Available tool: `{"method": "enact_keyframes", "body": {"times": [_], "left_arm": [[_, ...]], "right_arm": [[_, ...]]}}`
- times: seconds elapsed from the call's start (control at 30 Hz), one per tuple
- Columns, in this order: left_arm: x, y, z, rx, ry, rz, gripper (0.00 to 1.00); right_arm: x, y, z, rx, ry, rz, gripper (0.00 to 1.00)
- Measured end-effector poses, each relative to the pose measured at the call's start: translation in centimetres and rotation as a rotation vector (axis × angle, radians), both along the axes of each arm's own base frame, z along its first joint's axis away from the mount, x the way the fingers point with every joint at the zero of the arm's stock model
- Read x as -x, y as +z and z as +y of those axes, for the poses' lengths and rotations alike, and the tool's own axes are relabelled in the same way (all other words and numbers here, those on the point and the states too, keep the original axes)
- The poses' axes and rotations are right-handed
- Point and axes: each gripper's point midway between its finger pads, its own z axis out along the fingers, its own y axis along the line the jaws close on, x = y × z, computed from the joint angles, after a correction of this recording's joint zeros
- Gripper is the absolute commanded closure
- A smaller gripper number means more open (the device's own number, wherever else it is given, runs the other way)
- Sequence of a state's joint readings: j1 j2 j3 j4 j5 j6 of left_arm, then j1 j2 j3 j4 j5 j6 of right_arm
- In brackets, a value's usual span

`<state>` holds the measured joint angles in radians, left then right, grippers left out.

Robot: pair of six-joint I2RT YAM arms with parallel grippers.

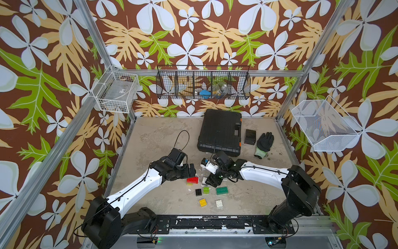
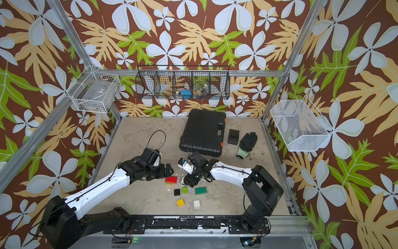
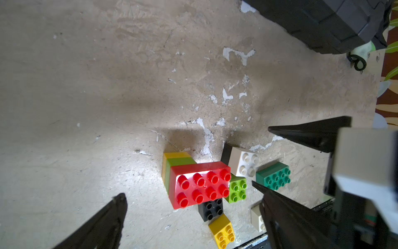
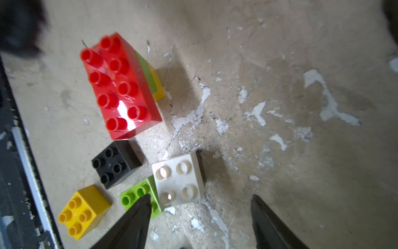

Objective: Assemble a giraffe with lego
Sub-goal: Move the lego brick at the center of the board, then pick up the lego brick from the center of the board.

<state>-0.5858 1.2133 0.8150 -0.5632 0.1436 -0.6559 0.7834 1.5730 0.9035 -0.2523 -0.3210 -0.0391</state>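
Worn surface (image 1: 163,138); black case (image 1: 219,131) lies at the rear. Left end effector (image 1: 191,170): jaws wide apart, holding nothing. Right end effector (image 4: 201,198): jaws parted, empty, with a white-on-black brick pair (image 4: 178,182) just before them. Red-topped brick stack (image 3: 199,185) stands between both end effectors. Loose nearer the arm bases: dark green brick (image 1: 221,190), lime brick (image 1: 206,189), black brick (image 1: 198,192), yellow brick (image 1: 202,202), white brick (image 1: 219,203).
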Motion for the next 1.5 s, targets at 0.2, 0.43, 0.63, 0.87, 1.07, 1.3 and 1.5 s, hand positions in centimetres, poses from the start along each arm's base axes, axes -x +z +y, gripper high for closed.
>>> {"method": "enact_keyframes", "body": {"times": [0.2, 0.43, 0.63, 0.87, 1.07, 1.3, 1.5], "left_arm": [[-0.2, 0.0, -2.2, -0.024, -0.061, -0.01, 0.0], [0.1, -1.9, -2.8, -0.158, -0.114, -0.002, 0.0], [0.1, -3.1, -2.0, -0.221, -0.105, 0.016, 0.0], [0.4, -3.8, -2.3, -0.253, -0.129, 0.026, 0.02], [0.6, -4.2, -2.6, -0.274, -0.151, 0.033, 0.07], [1.2, -5.1, -2.0, -0.308, -0.161, 0.056, 0.17], [1.1, -5.1, -2.1, -0.31, -0.16, 0.056, 0.29]], "right_arm": [[1.7, 2.5, -1.6, -0.14, -0.101, 0.062, 0.18], [-0.6, 2.9, -3.7, -0.184, -0.267, 0.13, 0.14], [-2.0, 3.2, -5.6, -0.224, -0.368, 0.173, 0.13], [-2.7, 3.5, -6.4, -0.247, -0.409, 0.19, 0.13], [-3.0, 3.6, -6.6, -0.255, -0.419, 0.19, 0.13], [-3.5, 3.8, -7.1, -0.261, -0.439, 0.184, 0.13], [-3.6, 3.8, -7.5, -0.266, -0.449, 0.182, 0.13]]}}
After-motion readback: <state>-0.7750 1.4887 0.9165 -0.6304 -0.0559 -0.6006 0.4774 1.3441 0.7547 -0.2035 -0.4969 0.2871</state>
